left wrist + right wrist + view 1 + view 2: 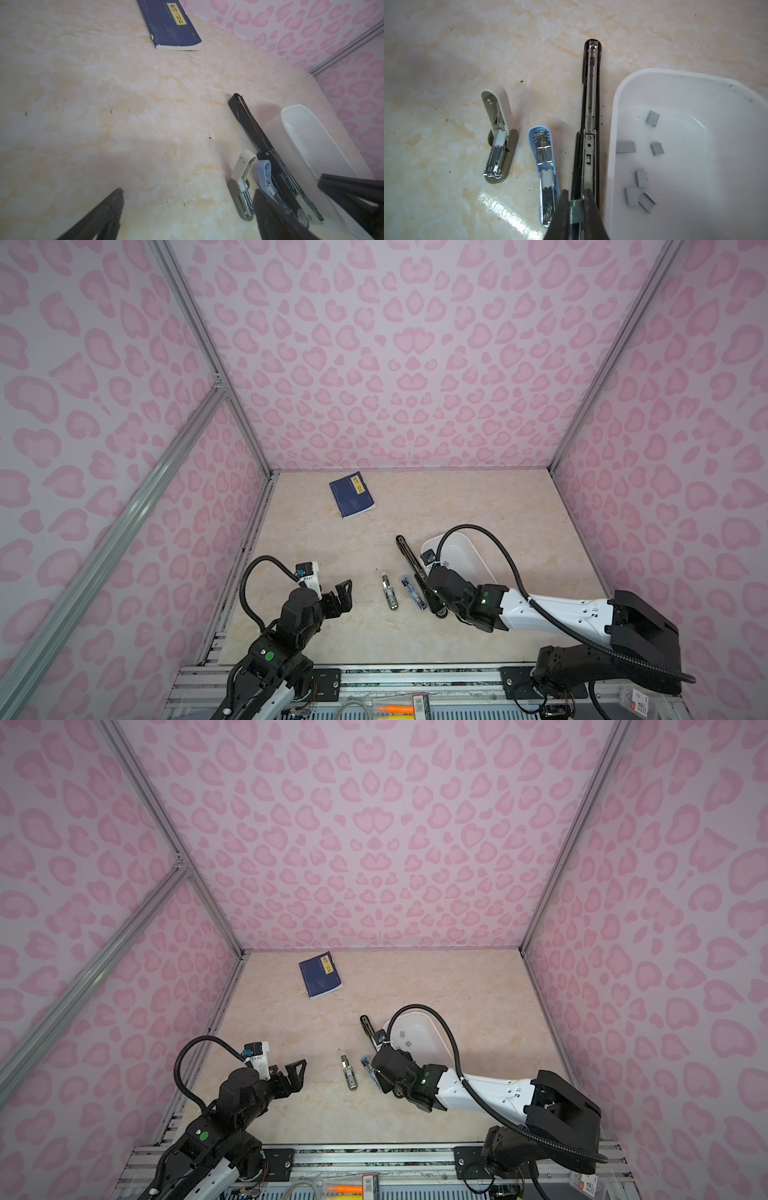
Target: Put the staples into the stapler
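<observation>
The right gripper (576,198) was pinched tight on a single staple block (575,212) and held it just above the near end of the black stapler (590,104). That stapler lay opened flat on the table (446,52) with its metal channel facing up, just beside the white tray (613,124) where the loose staples (625,147) lay scattered. The left gripper (345,593) hung spread wide and empty, well apart from the work. The step in hand looked to be seating the block in the channel. Doing it well would likely mean squaring the block's length to the rail before lowering, since a skewed block would ride up on the channel walls. Which way its legs pointed could not be made out, so that wanted checking first. A slow, straight descent seemed wise, with the fingers parting only once the block sat between the walls. Sideways drift was best avoided too, as the blue stapler (544,166) lay close alongside and could be knocked.
</observation>
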